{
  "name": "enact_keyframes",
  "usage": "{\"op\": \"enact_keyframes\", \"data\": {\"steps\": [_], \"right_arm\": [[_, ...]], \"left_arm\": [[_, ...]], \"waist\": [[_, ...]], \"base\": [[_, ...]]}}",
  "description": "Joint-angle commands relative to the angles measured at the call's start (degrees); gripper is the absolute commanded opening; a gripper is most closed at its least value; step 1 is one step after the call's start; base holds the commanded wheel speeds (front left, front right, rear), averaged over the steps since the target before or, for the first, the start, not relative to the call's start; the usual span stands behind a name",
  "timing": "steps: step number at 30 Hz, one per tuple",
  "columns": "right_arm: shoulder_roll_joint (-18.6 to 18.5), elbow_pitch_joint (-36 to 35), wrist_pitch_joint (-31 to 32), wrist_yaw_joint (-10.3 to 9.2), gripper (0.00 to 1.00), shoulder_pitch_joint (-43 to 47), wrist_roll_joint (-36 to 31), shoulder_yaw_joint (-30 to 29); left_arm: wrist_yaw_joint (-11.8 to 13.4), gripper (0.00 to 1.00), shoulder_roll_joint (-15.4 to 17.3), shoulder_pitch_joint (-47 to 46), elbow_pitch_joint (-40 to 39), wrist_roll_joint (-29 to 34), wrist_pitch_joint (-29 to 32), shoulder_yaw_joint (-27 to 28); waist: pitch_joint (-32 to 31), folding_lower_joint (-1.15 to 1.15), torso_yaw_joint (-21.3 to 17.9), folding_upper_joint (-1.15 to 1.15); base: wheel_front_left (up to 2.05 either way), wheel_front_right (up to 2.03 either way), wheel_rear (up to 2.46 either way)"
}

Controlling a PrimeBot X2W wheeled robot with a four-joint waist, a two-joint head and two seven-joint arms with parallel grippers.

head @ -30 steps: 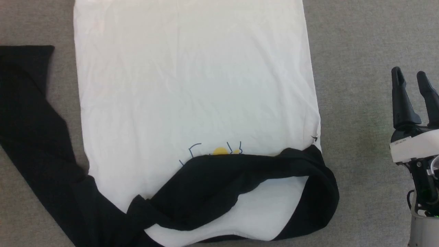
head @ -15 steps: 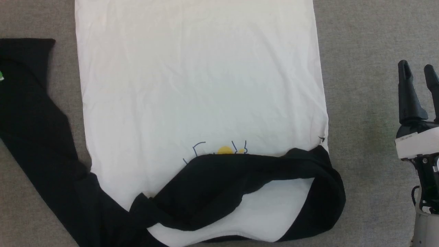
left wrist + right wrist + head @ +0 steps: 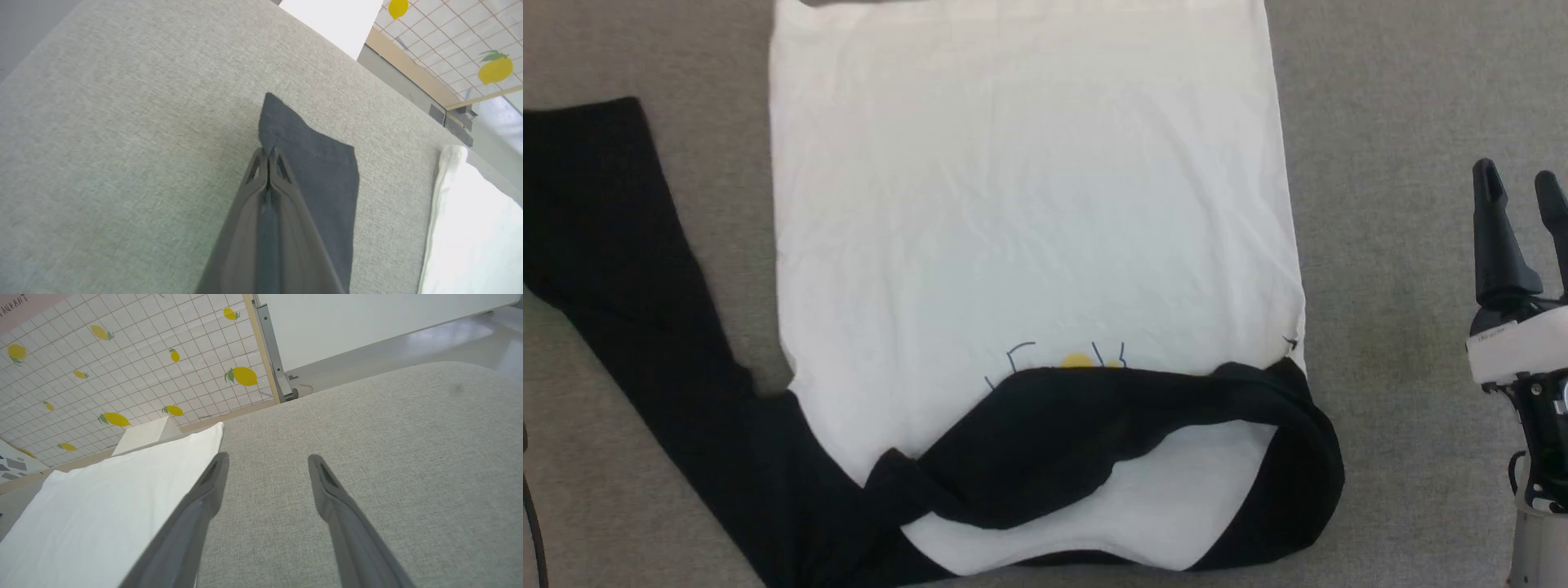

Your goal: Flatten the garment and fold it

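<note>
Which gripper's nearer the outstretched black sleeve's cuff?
Left. The left gripper is shut on the cuff; the right gripper hangs open beyond the garment, off its opposite side.

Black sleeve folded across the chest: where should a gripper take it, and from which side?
Probably its free end, approached from the robot's near edge: that end looks bunched above the white body, while the rest of the sleeve lies flat, anchored at the right shoulder.

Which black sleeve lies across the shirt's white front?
The right-hand sleeve, folded over the print; the left-hand sleeve stretches out on the grey surface.
</note>
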Motion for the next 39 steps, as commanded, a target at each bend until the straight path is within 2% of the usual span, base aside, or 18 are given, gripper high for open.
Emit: {"op": "enact_keyframes", "data": {"steps": [1, 9, 13, 17, 18, 24, 30, 34, 39], "right_arm": [[0.0, 0.4, 0.2, -0.08, 1.00, 0.8, -0.2, -0.3], [0.0, 2.5, 0.1, -0.08, 1.00, 3.6, 0.8, -0.9], [0.0, 4.0, -0.4, -0.08, 1.00, 5.1, 1.4, -1.4], [0.0, 5.2, -0.8, -0.08, 1.00, 6.4, 2.3, -1.7], [0.0, 5.5, -1.0, -0.08, 1.00, 6.8, 3.2, -1.8], [0.0, 6.4, -1.3, -0.08, 1.00, 8.4, 4.4, -1.6], [0.0, 6.7, -1.2, -0.08, 1.00, 9.5, 4.5, -1.1], [0.0, 6.7, -0.8, -0.08, 1.00, 9.4, 4.3, -0.2], [0.0, 6.9, -0.6, -0.08, 1.00, 8.6, 4.1, 0.8]], "left_arm": [[0.0, 0.00, 0.0, 1.4, 0.7, -0.7, -0.9, 0.3], [-4.9, 0.00, -1.1, 4.3, -0.4, -2.6, -6.9, 1.9], [-7.2, 0.00, -4.2, 4.8, -4.3, -3.2, -8.0, 0.1], [-8.5, 0.00, -8.8, 6.2, -10.3, -3.0, -7.3, -3.7], [-8.5, 0.00, -10.9, 7.1, -12.4, -3.3, -6.8, -5.0], [-7.0, 0.00, -18.4, 12.8, -23.3, -1.1, -4.0, -13.5], [-9.0, 0.00, -26.0, 17.0, -26.9, -0.6, -0.5, -24.9], [-10.5, 0.00, -28.0, 18.7, -25.0, 0.0, 0.3, -33.2], [-11.1, 0.00, -28.7, 19.8, -22.0, -1.3, -0.5, -41.9]], "waist": [[-4.4, 0.00, 2.7, 0.00], [-12.1, 0.00, 6.1, 0.00], [-15.9, 0.00, 7.4, 0.00], [-19.0, 0.00, 8.0, 0.00], [-19.9, 0.00, 8.2, 0.00], [-22.1, 0.00, 8.3, 0.00], [-23.0, 0.00, 7.6, 0.00], [-22.6, 0.00, 6.1, 0.00], [-21.5, 0.00, 3.8, 0.00]], "base": [[0.00, 0.00, 0.00], [0.00, 0.00, 0.00], [0.00, 0.00, 0.00], [0.00, 0.00, 0.00], [0.00, 0.00, 0.00], [0.00, 0.00, 0.00], [0.00, 0.00, 0.00], [0.00, 0.00, 0.00], [0.00, 0.00, 0.00]]}}
